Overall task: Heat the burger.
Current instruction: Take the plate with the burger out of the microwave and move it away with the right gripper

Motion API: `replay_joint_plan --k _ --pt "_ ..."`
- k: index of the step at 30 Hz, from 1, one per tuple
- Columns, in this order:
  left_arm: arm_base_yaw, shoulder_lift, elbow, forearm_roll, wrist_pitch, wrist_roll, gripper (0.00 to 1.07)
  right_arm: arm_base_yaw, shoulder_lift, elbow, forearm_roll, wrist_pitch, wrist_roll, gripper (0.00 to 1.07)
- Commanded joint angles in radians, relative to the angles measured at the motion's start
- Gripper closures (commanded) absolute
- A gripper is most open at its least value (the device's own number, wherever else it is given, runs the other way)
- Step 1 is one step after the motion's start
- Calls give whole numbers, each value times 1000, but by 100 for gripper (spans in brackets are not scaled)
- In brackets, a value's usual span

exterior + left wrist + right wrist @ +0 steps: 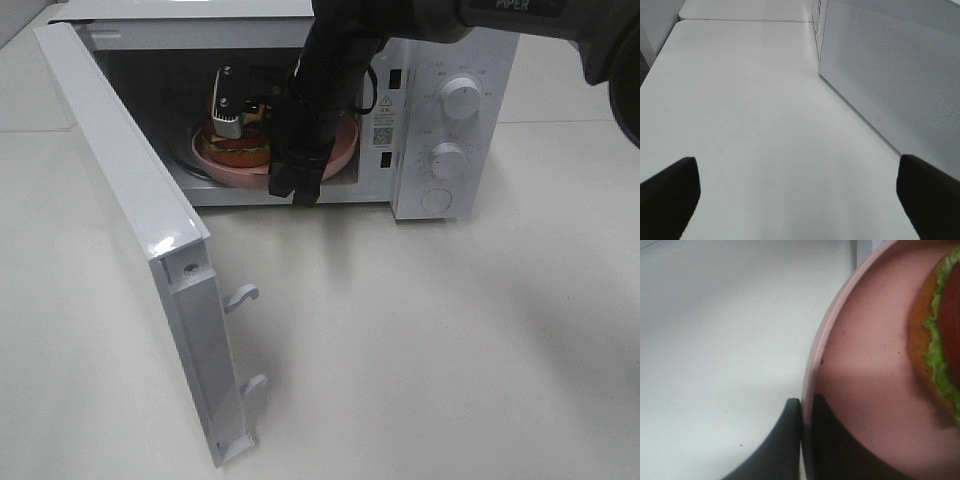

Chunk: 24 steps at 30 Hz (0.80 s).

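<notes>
Right pincer [802, 440] pinching pink dish [865, 390] rim, white table [450, 350]

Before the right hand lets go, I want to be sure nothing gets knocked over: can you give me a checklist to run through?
1. Pink dish inside the microwave cavity: ok, it sits within the opening.
2. Burger on the dish: ok, lying on the pink surface in the right wrist view.
3. Right hand shut on the dish rim: ok, one finger on each side of the rim.
4. Dish resting flat on the cavity floor: cannot tell, the arm hides its near edge.
5. Microwave door open wide enough to withdraw: ok.
6. Left hand out of the way: ok, open over bare table beside the microwave.
</notes>
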Motion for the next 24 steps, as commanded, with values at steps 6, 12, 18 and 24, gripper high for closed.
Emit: replay_joint_plan --k 6,12,18,24 --pt "-6 -5 4 -3 -14 0 6 -7 -131 164 -55 -115 30 107" --pt "-6 -5 4 -3 -14 0 6 -7 -212 282 -67 -240 30 107" --pt "-6 -5 4 -3 -14 0 6 4 -302 421 -101 -361 28 107" --pt "-6 -5 4 -3 -14 0 6 4 -367 517 -105 -440 27 107"
